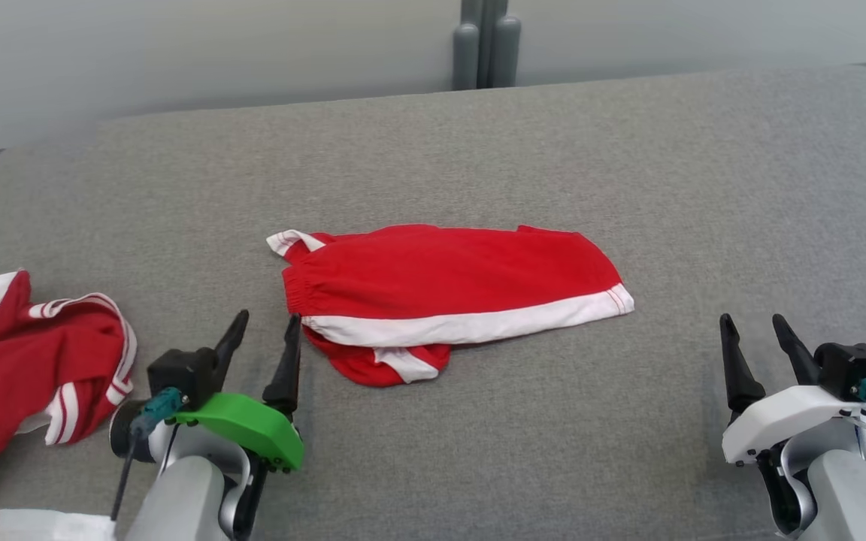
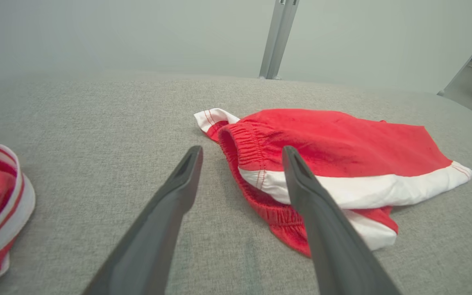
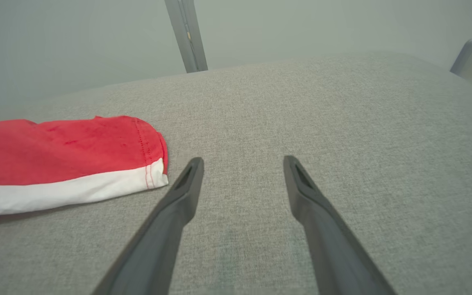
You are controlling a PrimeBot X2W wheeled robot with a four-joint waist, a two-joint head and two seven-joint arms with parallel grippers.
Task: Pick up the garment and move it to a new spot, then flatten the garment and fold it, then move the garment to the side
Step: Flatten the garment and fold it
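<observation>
To shift the folded red garment (image 1: 448, 293), lying midway on the grey worktop (image 1: 553, 150), I think one must pinch all layers together at both ends, but now the left gripper (image 1: 267, 319) near its waistband and the right gripper (image 1: 751, 319) farther off have fingers spread wide, holding nothing.

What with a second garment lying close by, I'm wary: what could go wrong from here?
The folded shorts have a lower layer poking out in front; the open left gripper may pinch one layer and undo the fold. The other red garment lies to the left; moving the shorts there could tangle them.
</observation>
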